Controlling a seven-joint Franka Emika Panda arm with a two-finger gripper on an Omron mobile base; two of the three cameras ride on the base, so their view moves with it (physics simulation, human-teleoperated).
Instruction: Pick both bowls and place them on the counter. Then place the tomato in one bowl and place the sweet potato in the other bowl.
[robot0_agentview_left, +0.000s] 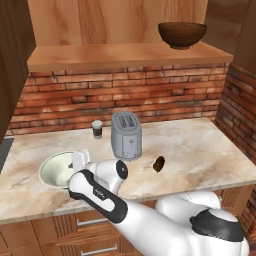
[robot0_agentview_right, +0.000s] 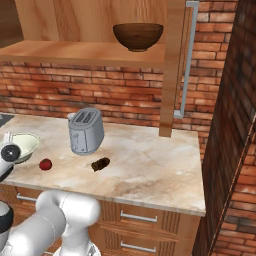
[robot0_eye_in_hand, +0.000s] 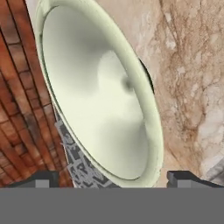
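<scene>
The white bowl (robot0_agentview_left: 56, 169) sits on the counter (robot0_agentview_left: 200, 150) at the left, the gripper (robot0_eye_in_hand: 113, 178) spread wide and empty at its rim, apparently letting go so the arm can fetch the brown bowl (robot0_agentview_left: 182, 34) from the shelf (robot0_agentview_left: 125, 54).

A glossy white arm (robot0_agentview_left: 150, 220) of rounded, tube-like segments fills the lower right of the left base view. Black bands wrap its joints, and a round dark cap sits mid-frame. In the hand view, two small dark fingertips (robot0_eye_in_hand: 186, 178) rise at the bottom.
</scene>
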